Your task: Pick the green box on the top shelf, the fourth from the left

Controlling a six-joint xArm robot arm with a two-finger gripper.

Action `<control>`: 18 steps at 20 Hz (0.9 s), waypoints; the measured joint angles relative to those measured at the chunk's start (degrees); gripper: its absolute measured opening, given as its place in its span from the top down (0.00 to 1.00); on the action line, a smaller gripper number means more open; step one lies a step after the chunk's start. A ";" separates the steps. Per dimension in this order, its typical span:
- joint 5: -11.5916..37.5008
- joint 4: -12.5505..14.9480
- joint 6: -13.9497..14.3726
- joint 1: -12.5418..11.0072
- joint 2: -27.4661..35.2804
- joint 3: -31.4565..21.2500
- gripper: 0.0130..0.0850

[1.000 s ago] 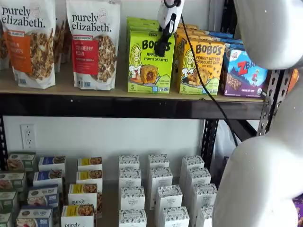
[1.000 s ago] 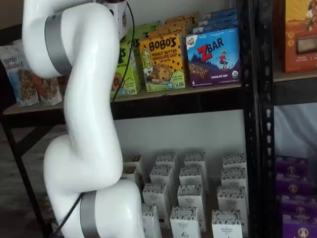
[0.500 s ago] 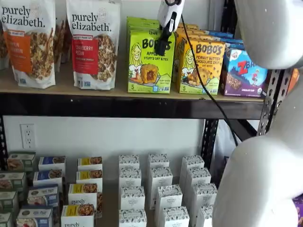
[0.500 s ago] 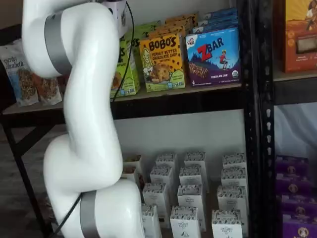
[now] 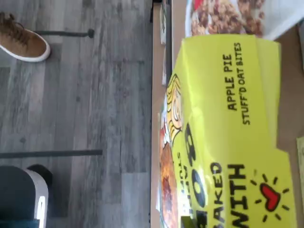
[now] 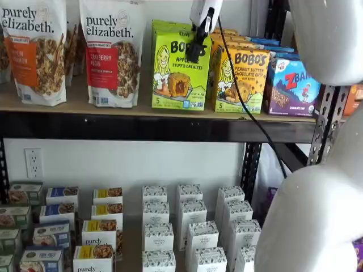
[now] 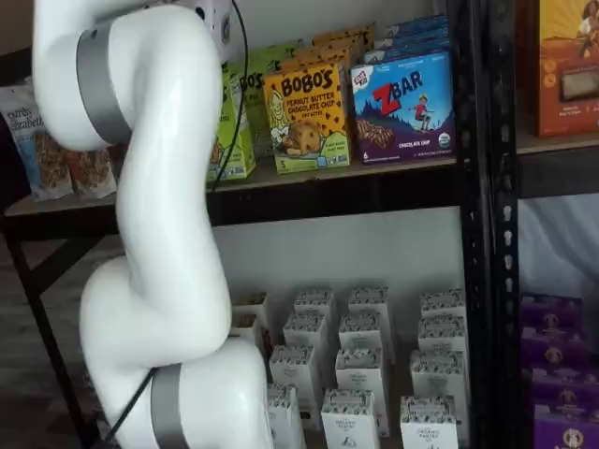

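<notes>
The green box (image 6: 180,71), a lime Bobo's Apple Pie carton, stands at the front of its row on the top shelf (image 6: 170,127), its base just off the board. My gripper (image 6: 194,55) comes down from above and is shut on the box's top edge, with one black finger over the front face. In the wrist view the green box (image 5: 228,133) fills much of the right half of the picture, with the shelf's front edge beside it. In a shelf view my white arm hides most of the green box (image 7: 227,140) and all of the fingers.
Granola pouches (image 6: 113,51) stand left of the green box. A yellow-orange Bobo's box (image 6: 241,79) and a blue Zbar box (image 6: 292,85) stand to its right. More green boxes sit behind it. A black cable (image 6: 244,102) hangs across the front. White cartons (image 6: 193,226) fill the lower shelf.
The fingers have closed on the green box. The box has risen slightly off the board and tilted, with the gripper moving up with it.
</notes>
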State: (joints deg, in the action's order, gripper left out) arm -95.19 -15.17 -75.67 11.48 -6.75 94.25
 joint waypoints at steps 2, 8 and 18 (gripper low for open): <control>-0.05 -0.77 0.23 0.04 -1.06 -0.75 0.89; 0.45 -1.61 0.83 0.35 -4.75 -3.81 0.89; -0.48 -1.70 -0.08 -0.98 -10.78 -8.72 0.89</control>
State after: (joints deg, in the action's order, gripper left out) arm -95.67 -16.87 -75.75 10.49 -17.53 85.52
